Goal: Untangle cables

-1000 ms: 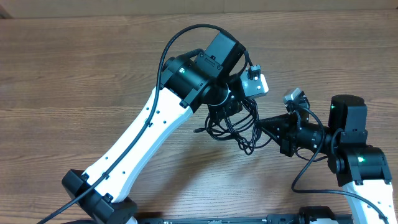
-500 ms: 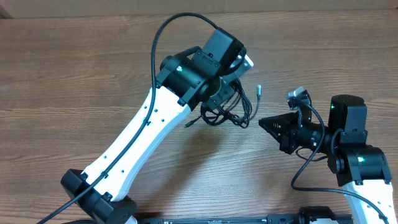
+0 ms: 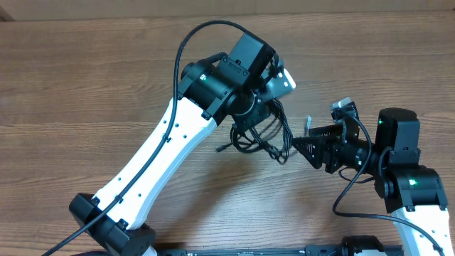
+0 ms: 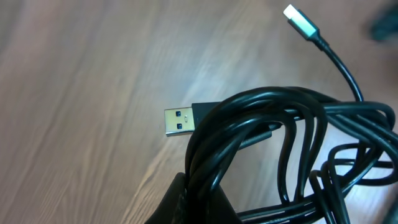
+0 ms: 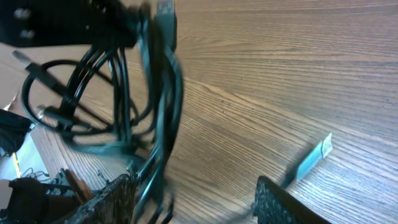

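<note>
The cables point(image 3: 261, 136) form a black tangled bundle hanging under my left gripper point(image 3: 250, 117) near the table's middle. In the left wrist view my left gripper point(image 4: 202, 196) is shut on the cables point(image 4: 273, 124). A USB plug point(image 4: 177, 121) sticks out left of the bundle, and a silver plug tip point(image 4: 300, 18) trails up and right. My right gripper point(image 3: 303, 139) sits just right of the bundle, and a silver plug tip point(image 3: 308, 121) lies just above it. In the right wrist view the right gripper point(image 5: 193, 199) is open. Blurred cables point(image 5: 124, 93) hang by its left finger point(image 5: 106, 199), and a plug tip point(image 5: 317, 152) lies above its right finger.
The wooden table point(image 3: 85, 78) stretches to the left and back. The white left arm point(image 3: 156, 163) crosses diagonally from the front left. The right arm's base point(image 3: 409, 181) stands at the front right, with its thick black cable looping beside it.
My right gripper has opened and stayed about where it was. My left gripper first pulled the bundle up and left away from it, then shifted it slightly back right.
</note>
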Robot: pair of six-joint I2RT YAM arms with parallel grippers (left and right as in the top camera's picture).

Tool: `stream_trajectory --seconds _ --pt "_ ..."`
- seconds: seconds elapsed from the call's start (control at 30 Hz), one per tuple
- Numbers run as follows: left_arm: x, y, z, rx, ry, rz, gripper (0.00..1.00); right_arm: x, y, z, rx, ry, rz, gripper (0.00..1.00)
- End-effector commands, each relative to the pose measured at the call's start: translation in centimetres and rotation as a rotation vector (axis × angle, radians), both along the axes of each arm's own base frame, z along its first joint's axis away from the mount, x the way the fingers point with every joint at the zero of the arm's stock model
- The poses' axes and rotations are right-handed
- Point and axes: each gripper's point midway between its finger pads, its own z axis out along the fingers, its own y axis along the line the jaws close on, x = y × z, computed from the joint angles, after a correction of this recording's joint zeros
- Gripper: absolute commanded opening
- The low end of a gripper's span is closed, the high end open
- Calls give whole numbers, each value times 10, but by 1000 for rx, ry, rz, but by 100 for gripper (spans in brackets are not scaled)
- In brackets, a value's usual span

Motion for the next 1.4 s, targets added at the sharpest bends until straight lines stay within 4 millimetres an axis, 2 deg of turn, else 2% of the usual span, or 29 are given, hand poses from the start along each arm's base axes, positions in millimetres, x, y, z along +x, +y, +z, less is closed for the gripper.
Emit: stream_trajectory --seconds 0.0,0.1,0.27,0.37,0.57,0.6,0.77,0.9,1.17,1.37 --pt "-22 -22 10 -96 31 -198 4 2 1 14 -10 -60 13 60" --pt "-28 -28 13 -135 55 -227 4 2 1 14 -12 -63 14 59" --pt "-27 -31 15 -145 46 -229 4 2 1 14 -12 -62 15 55" --pt "-28 -32 16 -155 52 -236 4 1 1 14 -12 -61 15 43" --pt "-34 -40 20 -204 73 -264 4 3 1 10 -12 -47 15 6" --pt "-34 -40 20 -205 71 -265 4 4 1 9 -12 -42 15 4" --pt "-32 -39 20 -197 63 -258 4 7 1 3 -12 -13 15 4" --pt "-17 -26 14 -128 25 -169 4 7 1 3 -12 -13 15 4" --pt "32 26 10 51 -109 294 4 7 1 3 -8 -7 11 4" --pt "45 47 15 73 -160 502 4 7 1 3 -2 3 3 4"
